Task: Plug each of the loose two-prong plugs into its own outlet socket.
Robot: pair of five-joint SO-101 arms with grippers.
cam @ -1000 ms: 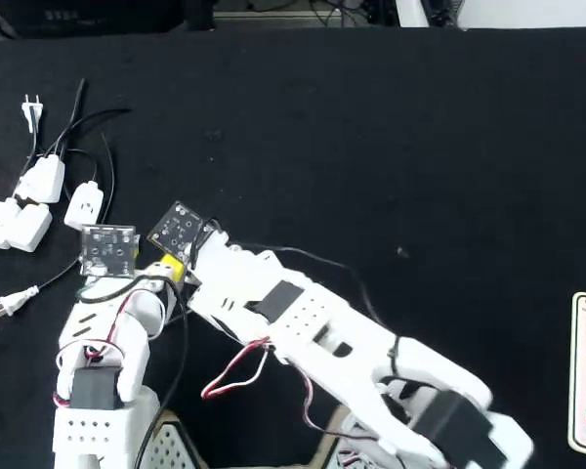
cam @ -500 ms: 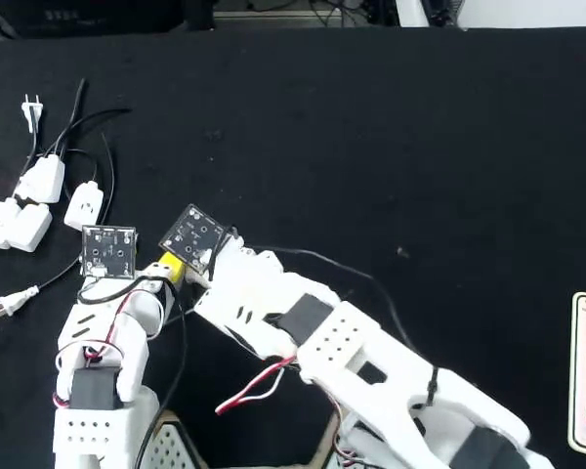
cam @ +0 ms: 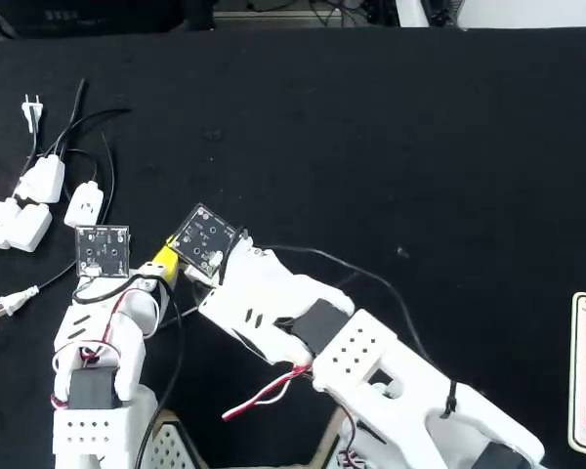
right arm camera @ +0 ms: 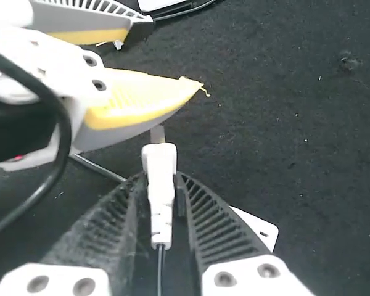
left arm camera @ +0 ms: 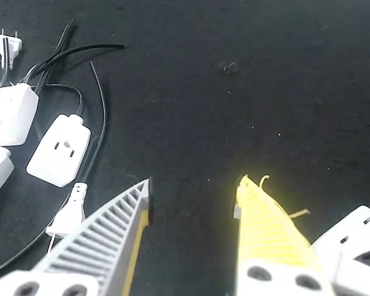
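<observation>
**Between the right jaws: one plug gripped, its socket well off to the side**

Between the black jaws of the right gripper [right arm camera: 161, 184] sits a white two-prong plug [right arm camera: 160, 161]. It is clamped by its body, with the prongs pointing forward past the fingertips and its thin cord running back between them. It is held over the dark surface [right arm camera: 283, 123], not yet at any outlet. Just ahead of it, close but apart, hangs the yellow finger of the left gripper [left arm camera: 195, 182], whose jaws stand open on nothing.

The step in hand looks to be carrying the held plug to a socket. Judging by the left wrist view, the likeliest target is the white outlet block [left arm camera: 58, 150], which lies face up. A second block [left arm camera: 11, 114] lies just beside it, and another loose plug [left arm camera: 68, 216] rests near them on its black cord [left arm camera: 97, 117].

To do this well, the right arm would probably need to pass the left jaws without snagging. It would then tip the plug so the prongs line up with the slots. The grip looks straight, which should help. The outlet block seems light and unanchored, so a push would likely slide it, and the open left jaws would need to move over to steady it. The tangled cords could drag neighbouring pieces along.
</observation>
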